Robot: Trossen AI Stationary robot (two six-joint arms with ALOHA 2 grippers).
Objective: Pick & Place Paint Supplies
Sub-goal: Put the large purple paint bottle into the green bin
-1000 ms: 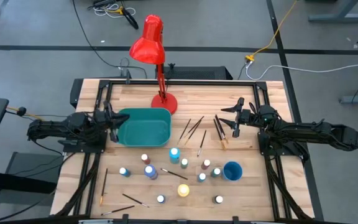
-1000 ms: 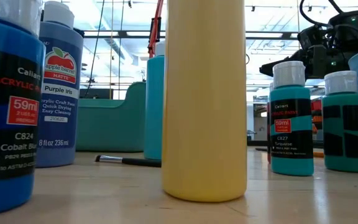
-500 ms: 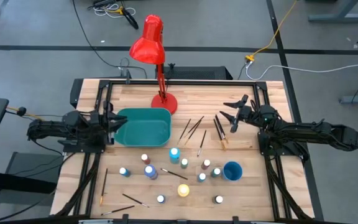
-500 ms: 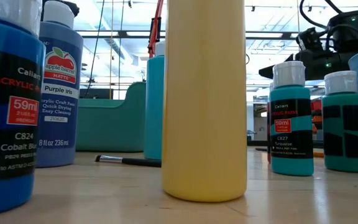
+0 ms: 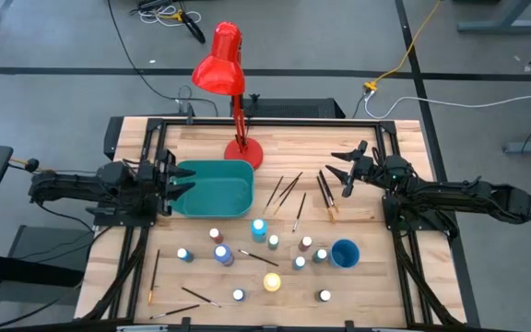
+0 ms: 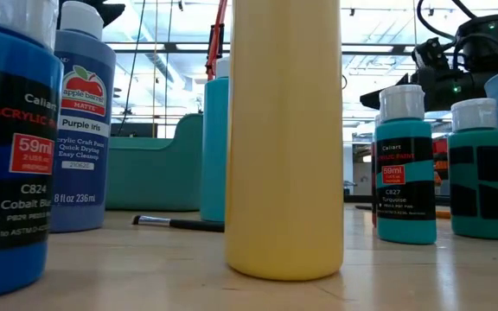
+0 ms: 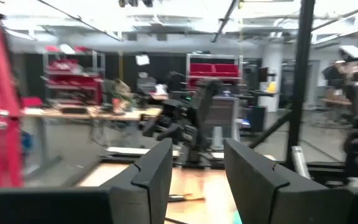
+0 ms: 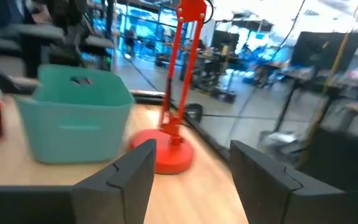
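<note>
We see our left pincer (image 5: pixel 175 179) at the left end of the teal bin (image 5: pixel 212 188), its fingers spread with a gap between them and nothing held. Our right pincer (image 5: pixel 346 171) hovers over the right side of the desk (image 5: pixel 376 277), fingers also spread and empty. The paint supplies lie outside the bin: a fan of paintbrushes (image 5: pixel 302 194) between the bin and our right pincer, and a cluster of paint bottles (image 5: pixel 259 249) nearer the front edge, with more brushes lying loose at the front left. The relation that matters, we judge, is this: the nearest brushes lie just below and beside our right pincer, their long handles running roughly from back to front of the desk, slightly slanted, so the fingers should close across a handle, not along it. Our right arm is clearly the nearer one to them; our left arm sits close to the bin but well apart from the brushes, with the bottles off toward the desk's front.
</note>
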